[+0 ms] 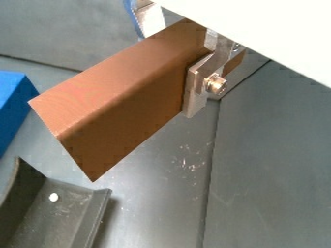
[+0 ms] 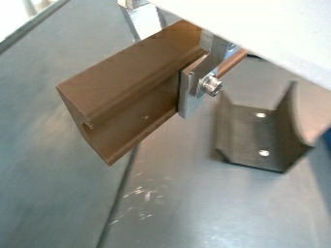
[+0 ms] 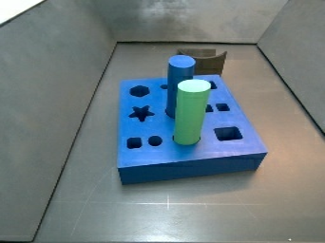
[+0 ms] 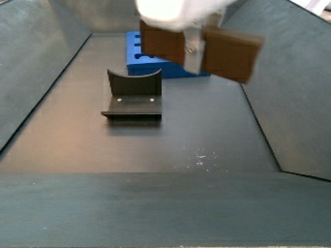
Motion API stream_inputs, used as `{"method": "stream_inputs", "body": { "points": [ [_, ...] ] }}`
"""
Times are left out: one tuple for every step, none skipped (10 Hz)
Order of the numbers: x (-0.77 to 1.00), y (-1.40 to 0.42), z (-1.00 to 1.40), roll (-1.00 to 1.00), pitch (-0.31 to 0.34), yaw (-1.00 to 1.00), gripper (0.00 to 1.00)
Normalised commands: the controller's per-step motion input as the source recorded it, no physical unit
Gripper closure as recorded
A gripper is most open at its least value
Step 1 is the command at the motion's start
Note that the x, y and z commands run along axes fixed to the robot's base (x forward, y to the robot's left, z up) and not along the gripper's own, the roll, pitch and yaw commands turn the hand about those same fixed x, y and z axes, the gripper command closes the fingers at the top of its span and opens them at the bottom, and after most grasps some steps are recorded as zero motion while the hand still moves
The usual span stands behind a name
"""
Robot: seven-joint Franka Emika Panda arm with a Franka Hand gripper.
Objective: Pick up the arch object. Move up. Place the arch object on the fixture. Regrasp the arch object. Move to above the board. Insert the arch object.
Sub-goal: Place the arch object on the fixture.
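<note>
The arch object (image 1: 110, 107) is a long brown wooden block, and my gripper (image 1: 168, 56) is shut on the middle of it. A silver finger (image 2: 192, 89) presses flat against its side, and a groove runs along the block (image 2: 123, 97). In a side view the gripper (image 4: 195, 43) holds the arch object (image 4: 230, 54) in the air, up and to the right of the dark fixture (image 4: 132, 97). The fixture (image 2: 265, 126) stands bare on the floor below. The blue board (image 3: 191, 152) lies behind the fixture (image 3: 203, 59). The other side view shows neither gripper nor arch object.
A blue cylinder (image 3: 181, 74) and a green cylinder (image 3: 191, 112) stand upright in the board. Sloping grey walls (image 4: 39, 87) close in the dark floor on both sides. A corner of the board (image 1: 14, 97) shows in a wrist view.
</note>
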Motion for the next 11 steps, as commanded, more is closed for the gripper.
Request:
{"method": "stream_inputs", "body": {
  "points": [
    [0.52, -1.0, -0.07, -0.17, 0.015, -1.0, 1.0],
    [0.54, -1.0, -0.07, -0.17, 0.017, -1.0, 1.0],
    [0.56, -1.0, -0.06, -0.18, 0.02, -1.0, 1.0],
    [0.6, -1.0, -0.07, -0.18, 0.026, -1.0, 1.0],
    [0.62, -1.0, -0.07, -0.19, 0.03, -1.0, 1.0],
    [0.69, -1.0, -0.07, -0.19, 0.037, -1.0, 1.0],
    [0.68, -0.86, -0.06, -0.2, 0.044, -1.0, 1.0],
    [0.54, -0.48, -0.03, -0.2, 0.055, -1.0, 1.0],
    [0.43, -0.25, -0.01, -0.2, 0.068, -1.0, 1.0],
    [0.33, -0.15, -0.01, -0.21, 0.083, -1.0, 1.0],
    [0.23, -0.08, 0.01, -0.23, 0.095, -1.0, 1.0]
  ]
}}
